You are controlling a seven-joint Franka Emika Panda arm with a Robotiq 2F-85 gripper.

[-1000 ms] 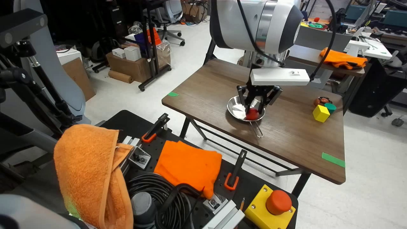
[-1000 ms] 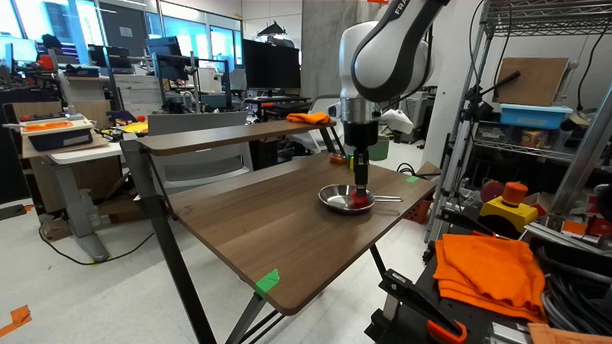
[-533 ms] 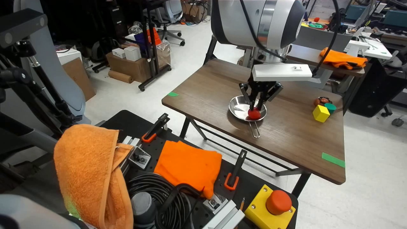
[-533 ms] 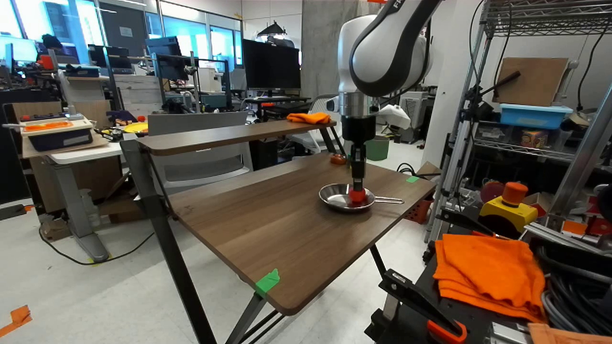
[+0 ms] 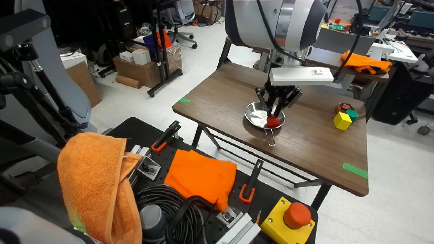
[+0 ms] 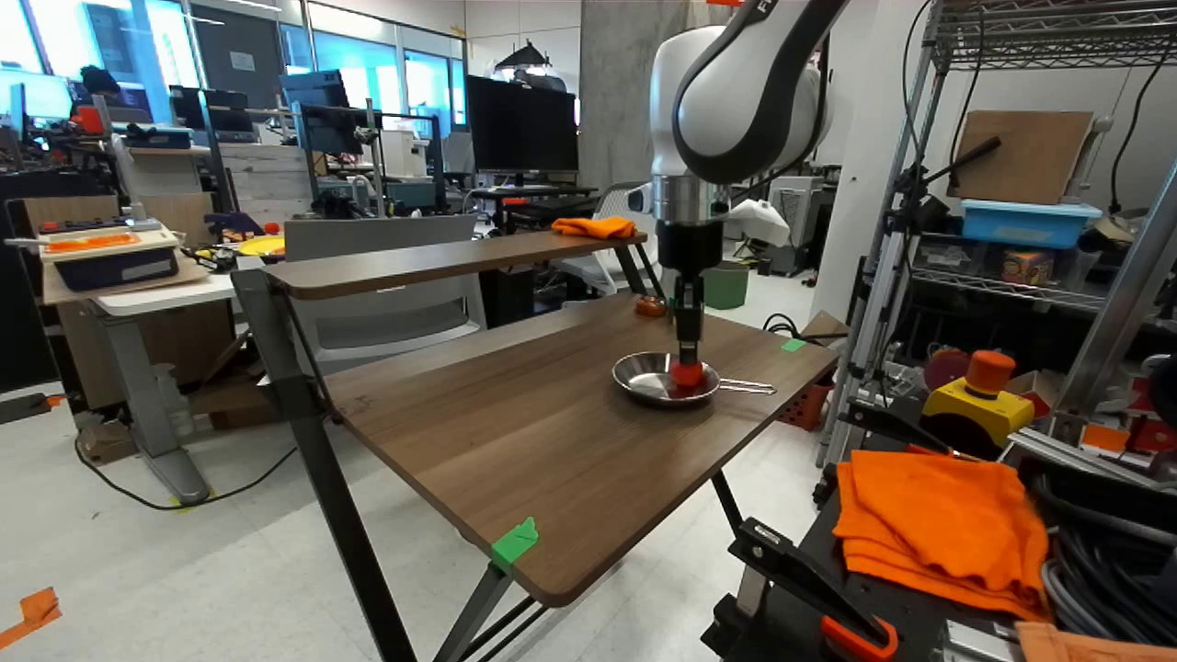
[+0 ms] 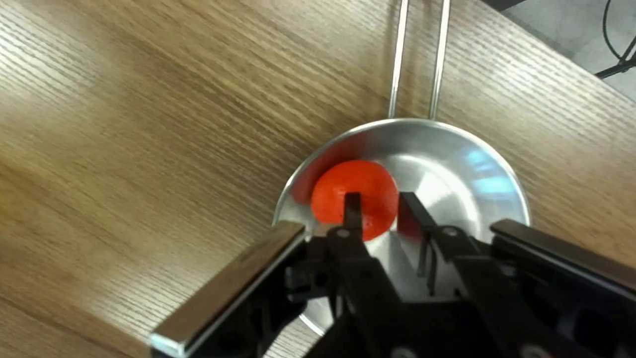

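White “F” on the arm; claw nearly closed, touching red ball, grip unclear.

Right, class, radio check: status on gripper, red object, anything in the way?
Gripper shut to a narrow gap at round red object; grip unconfirmed. Object inside metal frying pan. Possible obstruction: pan wall close beside.

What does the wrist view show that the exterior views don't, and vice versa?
Only the wrist view: a look from above along the gripper, one fingertip covering part of the red ball.
Only the exterior views: the robot arm, a folded orange cloth and a yellow button box.
Shared: the gripper, and the ball inside the metal pan on the wooden tabletop.
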